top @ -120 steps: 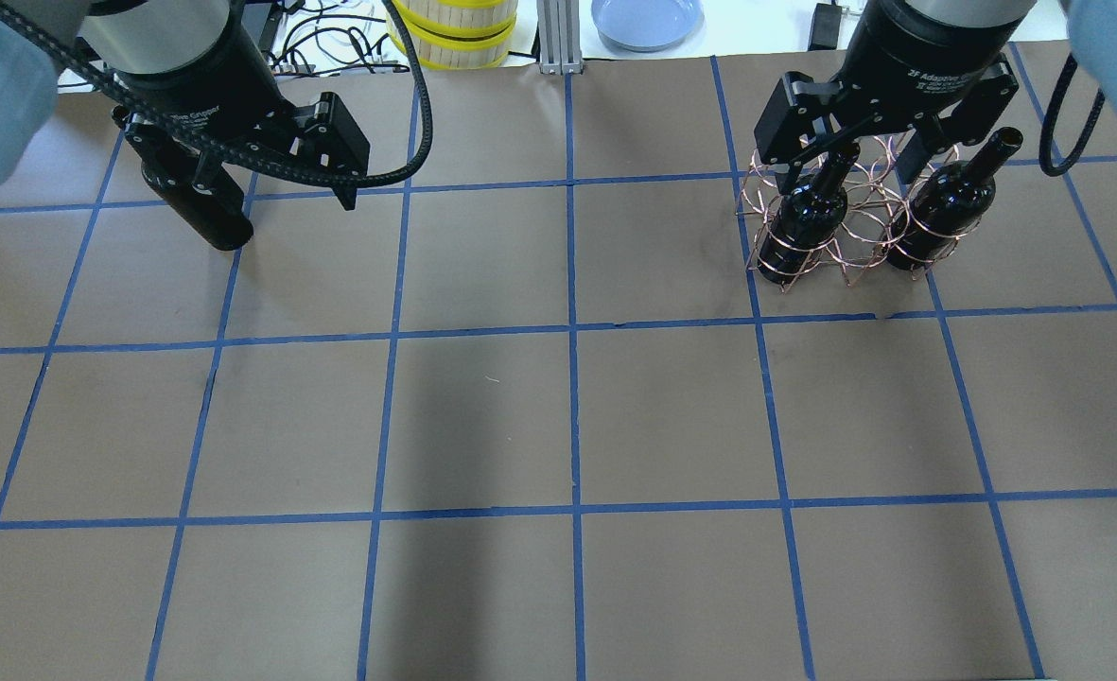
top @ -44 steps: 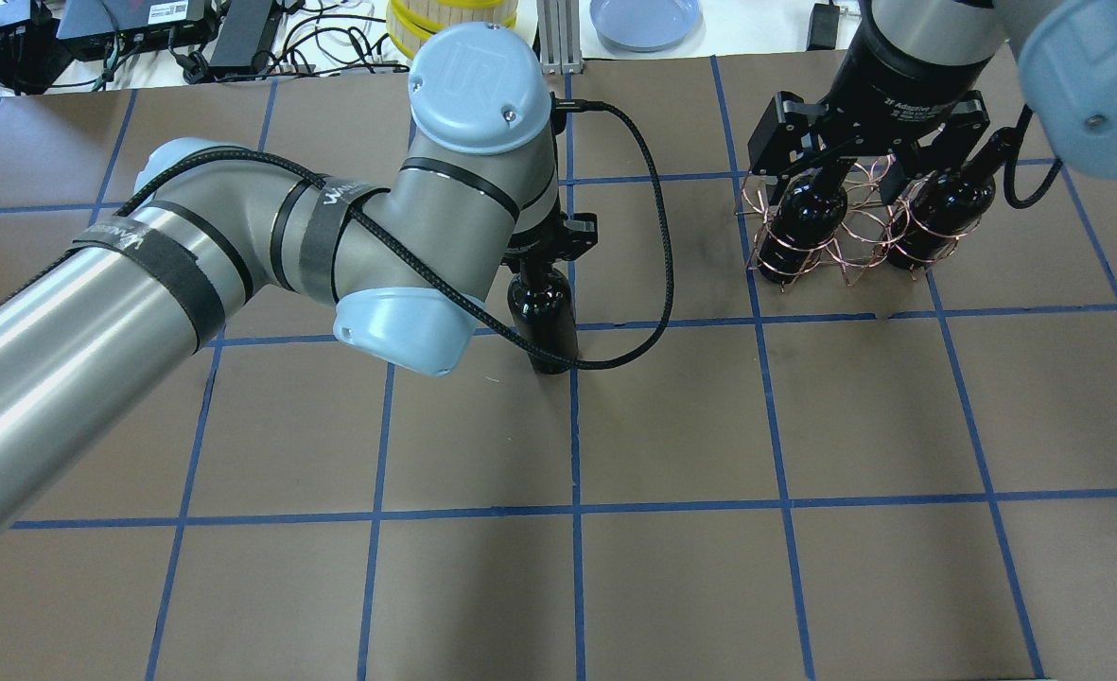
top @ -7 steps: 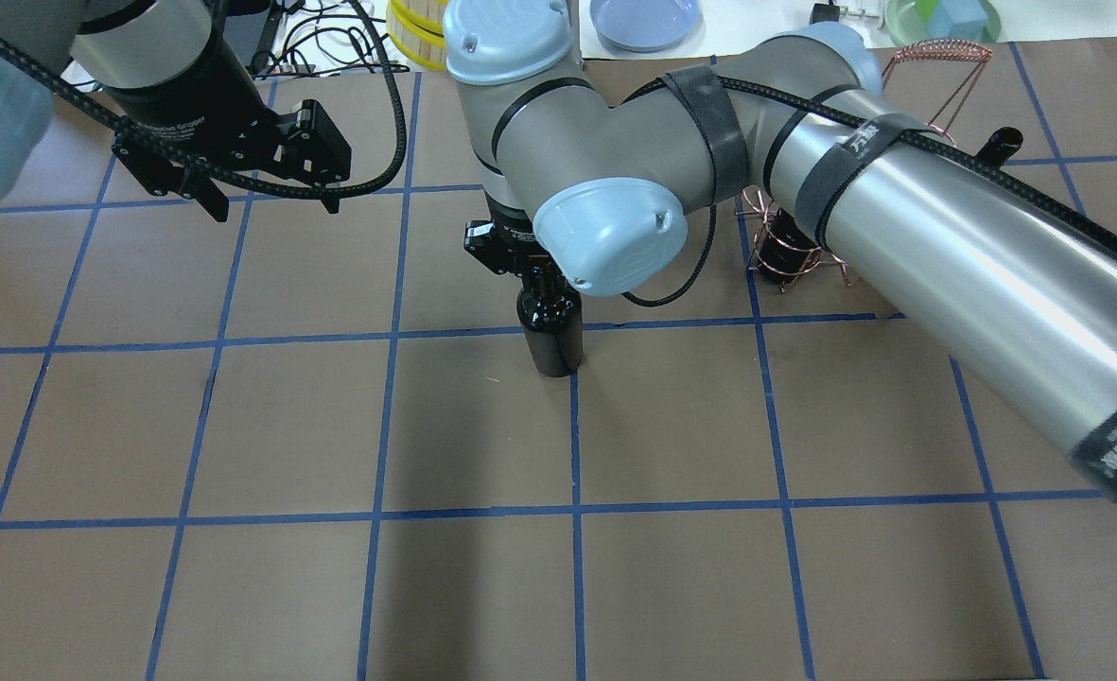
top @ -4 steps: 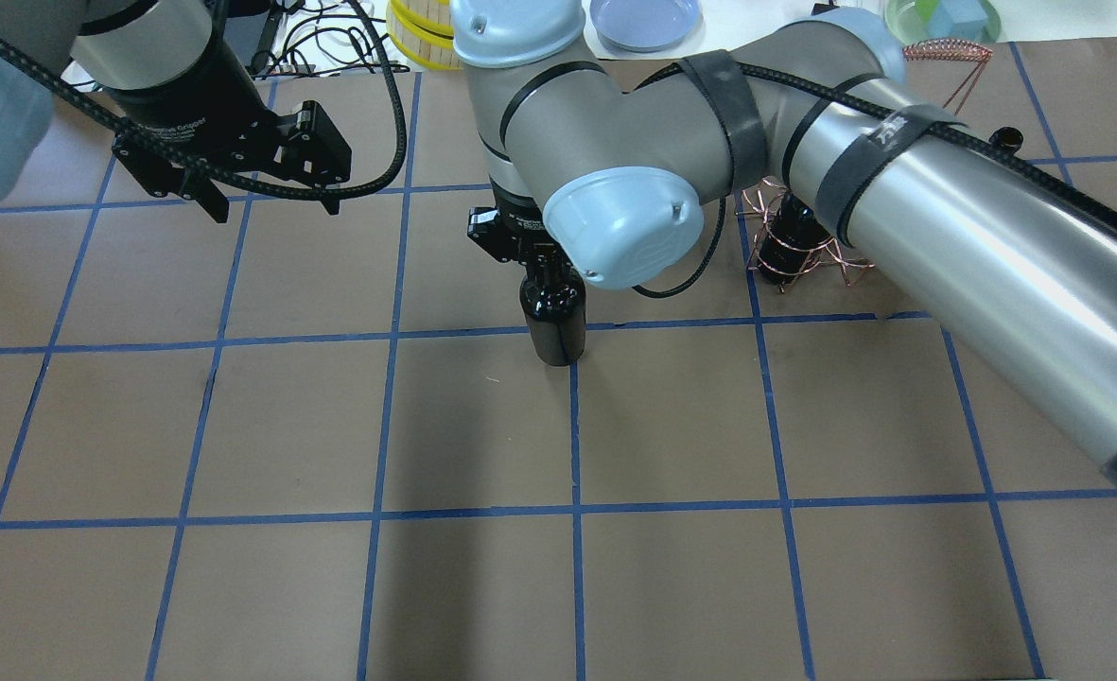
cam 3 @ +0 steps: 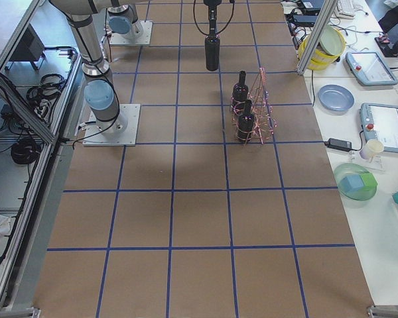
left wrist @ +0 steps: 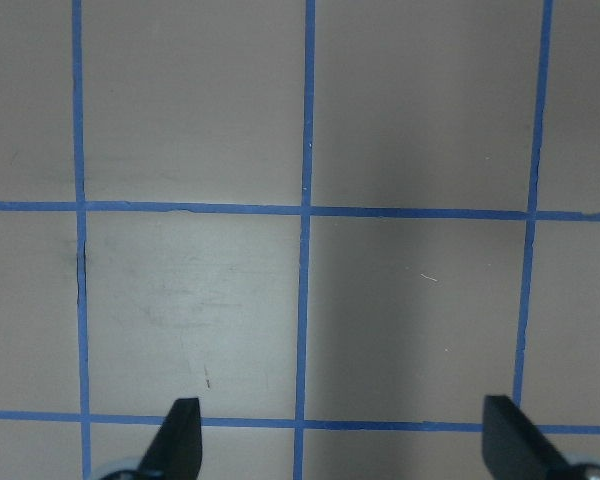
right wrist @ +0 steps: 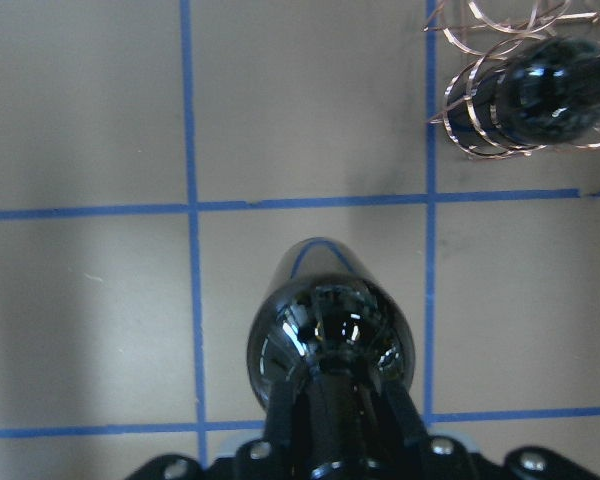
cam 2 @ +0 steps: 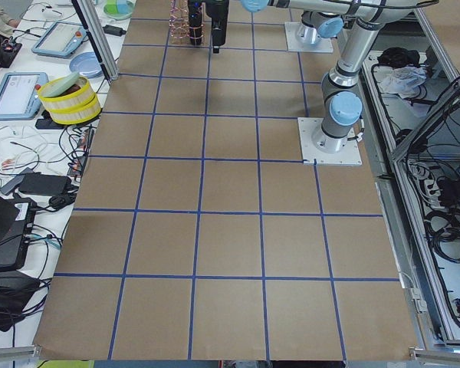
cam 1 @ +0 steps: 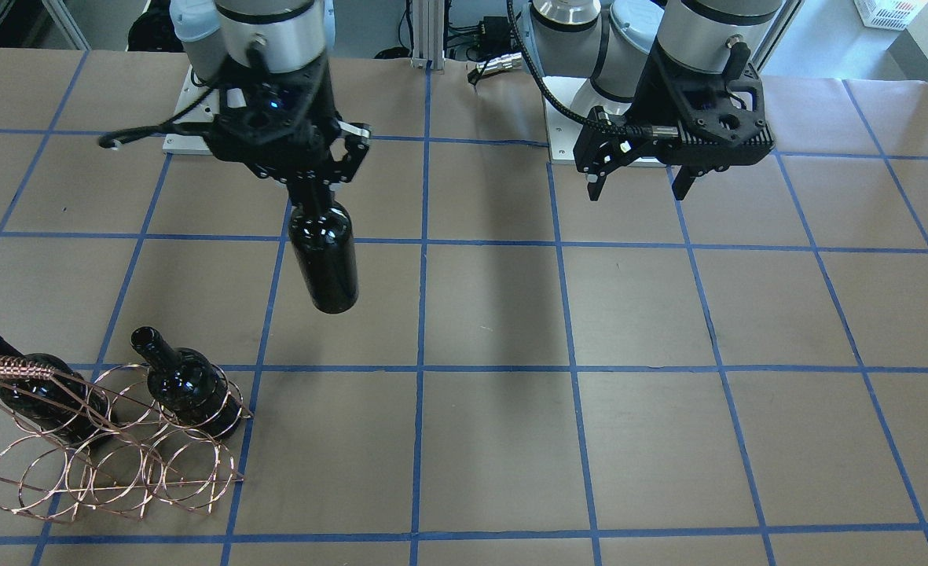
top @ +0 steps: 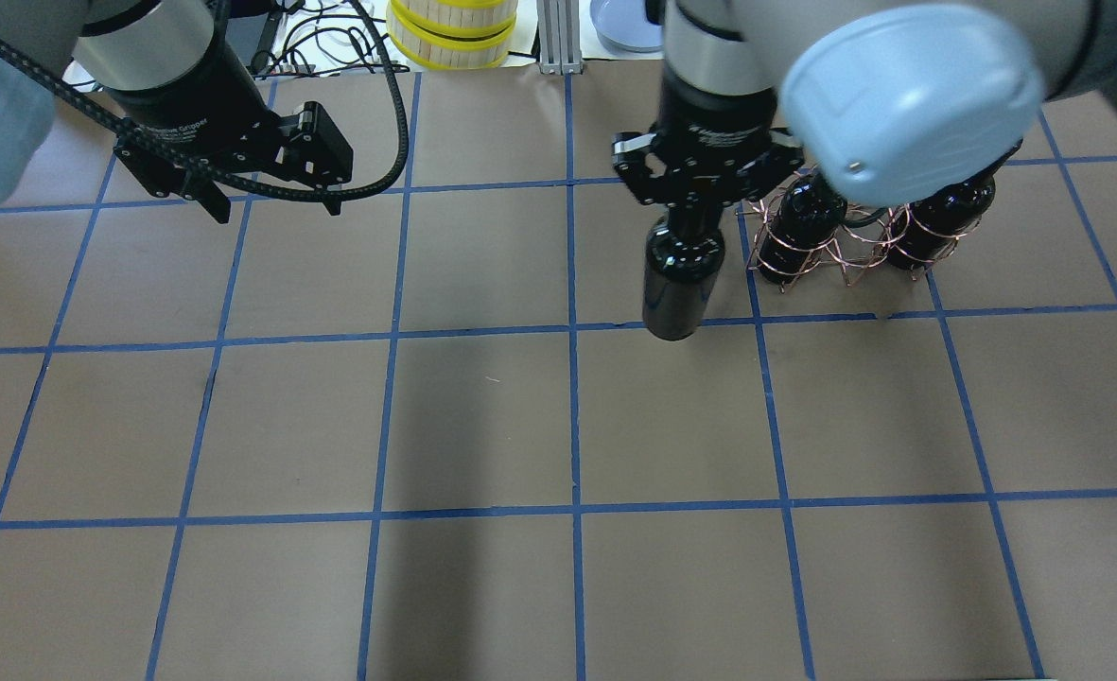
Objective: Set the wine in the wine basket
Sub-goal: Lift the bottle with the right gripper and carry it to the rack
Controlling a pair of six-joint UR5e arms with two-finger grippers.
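My right gripper (top: 700,194) is shut on the neck of a near-black wine bottle (top: 674,284) and holds it upright above the table, just left of the copper wire wine basket (top: 846,253). Two more bottles (top: 804,219) (top: 948,213) stand in the basket's rings. In the front view the held bottle (cam 1: 324,263) hangs from the right gripper (cam 1: 312,192), behind the basket (cam 1: 118,464). The right wrist view looks down on the bottle's shoulder (right wrist: 330,335), with the basket (right wrist: 480,110) at the upper right. My left gripper (top: 272,200) is open and empty at the back left, at the upper right in the front view (cam 1: 638,189).
A yellow-banded round container (top: 449,38) and a blue plate (top: 619,19) sit beyond the table's back edge. The brown table carries a blue tape grid (top: 572,416). The left wrist view shows only the table between the open fingertips (left wrist: 180,435).
My right gripper has carried the bottle to the right, from the table's middle to just beside the basket. The left gripper has not moved.
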